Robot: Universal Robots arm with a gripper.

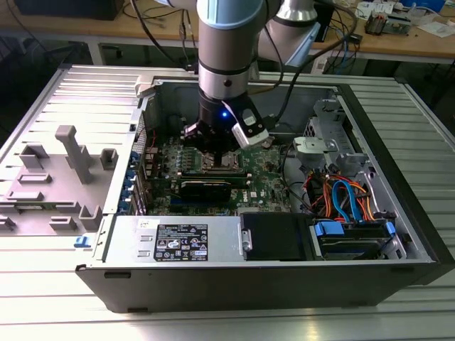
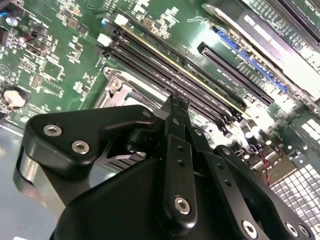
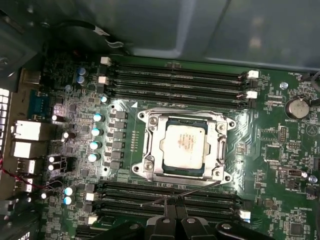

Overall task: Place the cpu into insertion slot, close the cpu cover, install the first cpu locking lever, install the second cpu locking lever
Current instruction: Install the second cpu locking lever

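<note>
Case (image 1: 426,234): lies open, motherboard (image 3: 280,150) exposed.
Arm (image 1: 226,42): reaches straight down over the socket.
Gripper (image 3: 173,206): fingertips pressed together beside a thin lever (image 3: 185,192).
Cpu cover (image 3: 217,142): closed around the chip.
Cpu (image 3: 184,148): seated in its socket, at the gripper's twelve o'clock.

Colours you see

Your silver-grey cpu (image 3: 184,148) sits in a silver cpu cover (image 3: 152,145) on the green motherboard (image 3: 272,165); black gripper (image 3: 172,201).

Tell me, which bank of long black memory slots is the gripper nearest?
The bank on the gripper's side of the cpu; the other bank lies beyond the socket.
</note>
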